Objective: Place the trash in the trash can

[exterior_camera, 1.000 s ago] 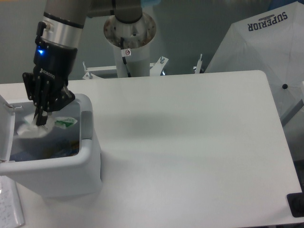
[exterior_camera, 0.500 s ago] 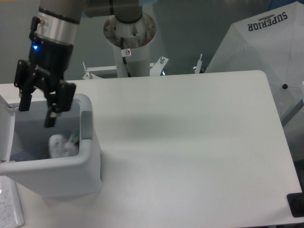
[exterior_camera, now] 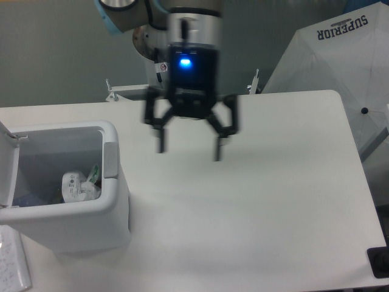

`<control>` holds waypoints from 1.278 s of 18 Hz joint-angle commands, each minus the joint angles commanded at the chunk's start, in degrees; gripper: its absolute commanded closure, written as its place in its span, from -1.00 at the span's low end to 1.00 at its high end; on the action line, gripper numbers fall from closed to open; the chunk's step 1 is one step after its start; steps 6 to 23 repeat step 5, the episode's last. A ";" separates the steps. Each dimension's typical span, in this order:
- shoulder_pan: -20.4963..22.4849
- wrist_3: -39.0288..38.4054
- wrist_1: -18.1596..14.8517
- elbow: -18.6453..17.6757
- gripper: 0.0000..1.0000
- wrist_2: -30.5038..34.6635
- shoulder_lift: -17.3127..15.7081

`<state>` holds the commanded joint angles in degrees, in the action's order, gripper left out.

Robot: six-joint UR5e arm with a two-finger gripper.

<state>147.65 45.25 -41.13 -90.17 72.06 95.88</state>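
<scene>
The white trash can [exterior_camera: 115, 201] stands at the table's left, its lid [exterior_camera: 6, 167] hinged open to the left. Inside it lies the crumpled white plastic wrapper [exterior_camera: 76, 185] with a green bit [exterior_camera: 94, 174]. The crushed bottle is not clearly visible; only dark bluish shapes show at the bin's bottom. My gripper [exterior_camera: 189, 149] is open and empty, blurred by motion, above the middle of the table, well to the right of the bin.
The robot's base column [exterior_camera: 167, 67] stands behind the table's far edge. A white open umbrella marked SUPERIOR [exterior_camera: 340, 55] stands at the right. A paper sheet [exterior_camera: 12, 264] lies at the front left. A dark object [exterior_camera: 380, 261] sits at the front right corner.
My gripper opened over the bin and let the white wrapper drop in. It then swung right, away from the bin to above the table's middle.
</scene>
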 joint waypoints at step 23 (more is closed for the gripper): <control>3.08 6.43 -0.09 -1.05 -1.00 2.29 0.18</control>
